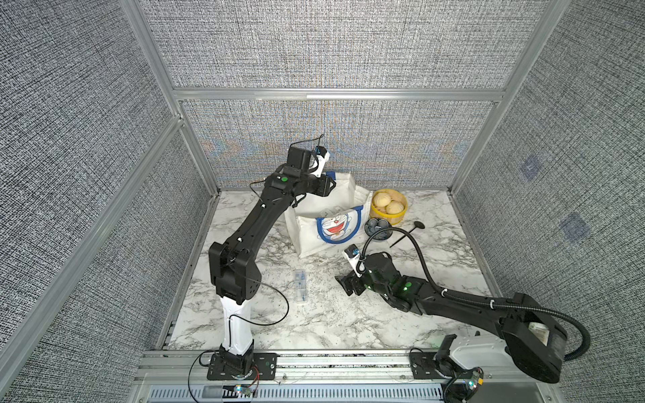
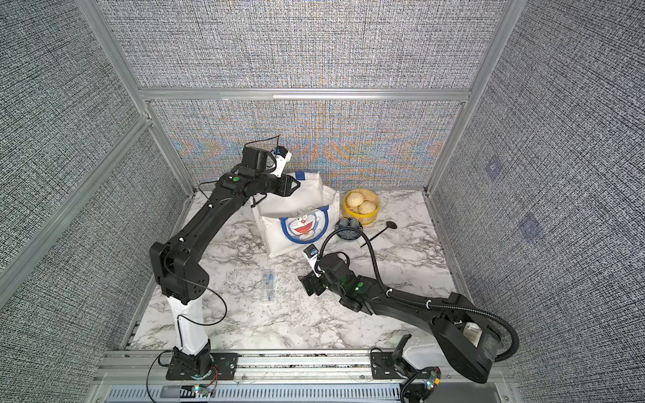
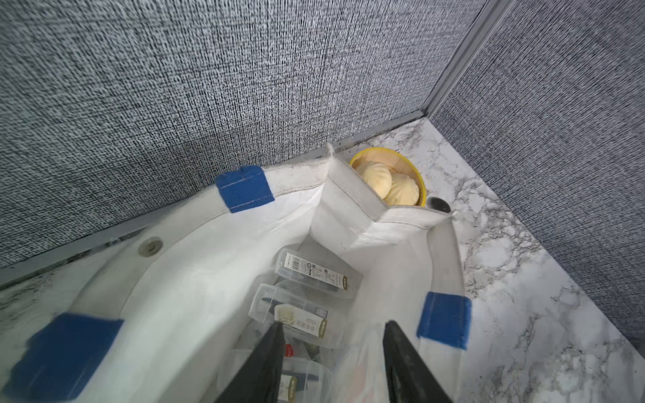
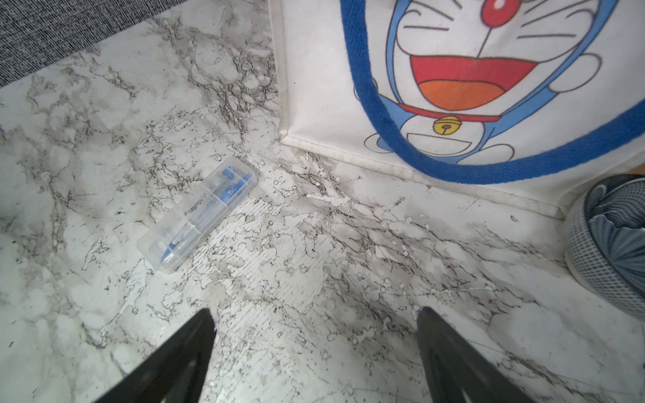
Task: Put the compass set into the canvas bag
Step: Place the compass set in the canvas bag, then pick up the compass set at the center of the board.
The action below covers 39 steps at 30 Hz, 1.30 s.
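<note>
Compass set (image 1: 301, 288): on counter (image 1: 349, 324), long axis twelve-to-six from above.
Right end effector (image 1: 343, 284): released, empty, nearer; set at its nine o'clock.
Left end effector (image 3: 333, 324): released over canvas bag (image 1: 314, 226).

I count: one canvas bag (image 1: 307, 232); one compass set (image 1: 301, 286) loose outside it; at least three clear labelled cases (image 3: 316, 275) inside it; one yellow steamer basket (image 1: 390, 216) holding two buns (image 1: 382, 199); one pleated blue-grey dish (image 1: 378, 229); one black round-headed stick (image 1: 405, 236).
</note>
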Each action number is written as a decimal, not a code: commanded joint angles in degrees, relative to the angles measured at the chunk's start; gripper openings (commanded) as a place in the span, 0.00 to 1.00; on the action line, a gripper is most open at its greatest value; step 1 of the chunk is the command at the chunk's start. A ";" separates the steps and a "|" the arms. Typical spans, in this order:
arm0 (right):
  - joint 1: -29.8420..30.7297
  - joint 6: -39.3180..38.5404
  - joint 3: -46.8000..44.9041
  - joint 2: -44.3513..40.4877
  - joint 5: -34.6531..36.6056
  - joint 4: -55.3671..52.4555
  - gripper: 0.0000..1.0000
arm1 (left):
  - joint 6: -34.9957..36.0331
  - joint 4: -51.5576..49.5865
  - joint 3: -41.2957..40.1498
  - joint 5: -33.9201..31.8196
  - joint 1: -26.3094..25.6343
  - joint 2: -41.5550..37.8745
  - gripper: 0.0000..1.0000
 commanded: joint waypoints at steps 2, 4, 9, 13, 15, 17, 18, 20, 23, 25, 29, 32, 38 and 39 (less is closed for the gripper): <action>3.77 3.75 4.11 1.41 3.00 -9.99 0.90 | -1.52 -1.19 -6.61 1.58 1.54 -7.36 0.50; 6.44 6.35 7.36 4.21 3.11 -14.30 0.90 | -2.45 0.56 -13.05 1.40 2.24 -11.99 0.50; 12.29 11.78 17.75 13.49 2.59 -22.54 0.90 | -4.67 7.98 -29.54 -0.97 3.78 -23.21 0.50; 14.60 14.48 27.76 22.76 3.06 -27.72 0.90 | -5.70 10.72 -39.25 -2.86 5.82 -30.31 0.51; 15.06 15.18 32.17 27.14 2.86 -29.86 0.91 | -5.68 10.82 -41.79 -3.07 6.53 -32.39 0.53; 15.23 16.15 36.33 31.06 2.51 -31.97 0.91 | -5.42 10.62 -42.81 -3.51 6.82 -33.65 0.53; 15.25 16.84 38.32 33.00 2.54 -33.00 0.91 | -5.46 10.40 -42.84 -3.55 7.06 -33.90 0.54; 15.25 17.90 41.69 36.15 2.88 -34.90 0.91 | -5.73 10.45 -42.91 -3.17 7.39 -34.11 0.54; 15.25 19.15 45.36 39.74 4.07 -36.64 0.91 | -6.50 10.74 -43.39 -1.57 8.03 -34.02 0.54; 15.14 19.90 47.48 42.00 4.17 -37.69 0.90 | -6.83 10.17 -42.87 -0.75 8.08 -33.62 0.54; 15.14 21.40 50.44 45.92 5.17 -39.80 0.84 | -6.93 10.40 -43.01 -0.19 8.21 -33.98 0.54; 15.03 21.51 51.03 47.59 5.14 -39.76 0.79 | -7.09 10.46 -43.14 0.32 8.32 -34.14 0.54; 14.32 21.43 49.72 47.28 3.30 -38.62 0.56 | -7.06 10.37 -43.10 0.13 8.36 -34.10 0.55; 14.03 21.42 48.98 46.76 2.87 -38.00 0.49 | -6.91 10.42 -43.10 0.16 8.36 -34.04 0.54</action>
